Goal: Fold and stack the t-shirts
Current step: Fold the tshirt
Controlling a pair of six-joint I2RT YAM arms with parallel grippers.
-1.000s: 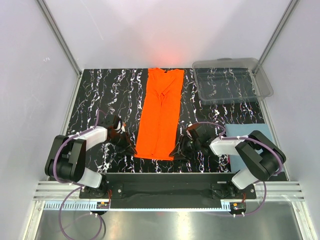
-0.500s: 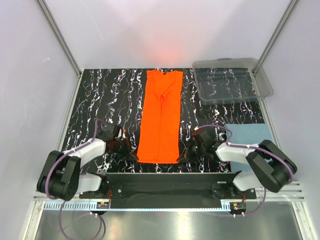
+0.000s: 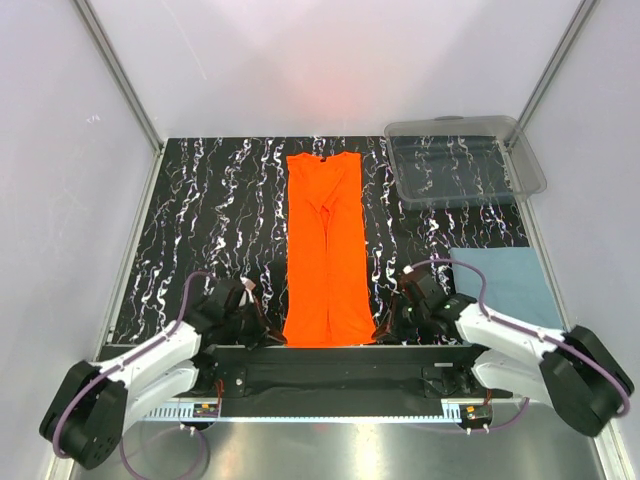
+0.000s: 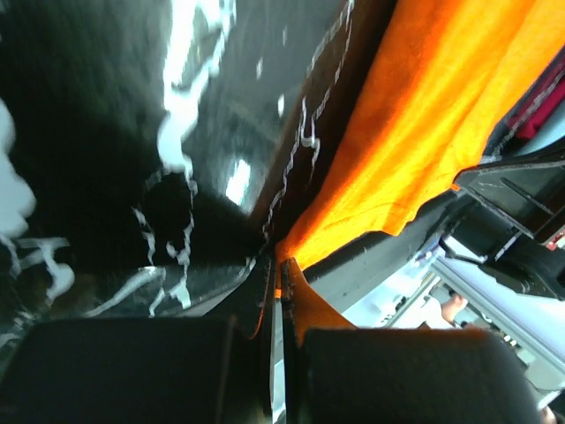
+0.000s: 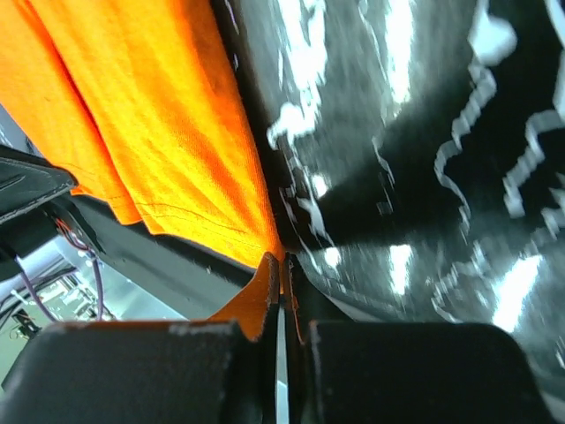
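Note:
The orange t-shirt (image 3: pixel 325 245) lies as a long narrow strip down the middle of the black marbled table, its near end at the table's front edge. My left gripper (image 3: pixel 268 335) is shut on the strip's near left corner; the left wrist view shows the orange cloth (image 4: pixel 424 132) pinched between its fingers (image 4: pixel 305 309). My right gripper (image 3: pixel 385 330) is shut on the near right corner; the right wrist view shows the cloth (image 5: pixel 159 132) in its closed tips. The blue-grey t-shirt (image 3: pixel 505 285) lies folded flat at the right edge.
A clear plastic bin (image 3: pixel 465 160) stands at the back right of the table (image 3: pixel 200 220). The arms' black mounting rail (image 3: pixel 340 362) runs just below the front edge. White walls enclose the sides and back.
Both grippers have moved toward the near edge, dragging the orange shirt's near end with them. The whole strip has slid nearer and straightened.

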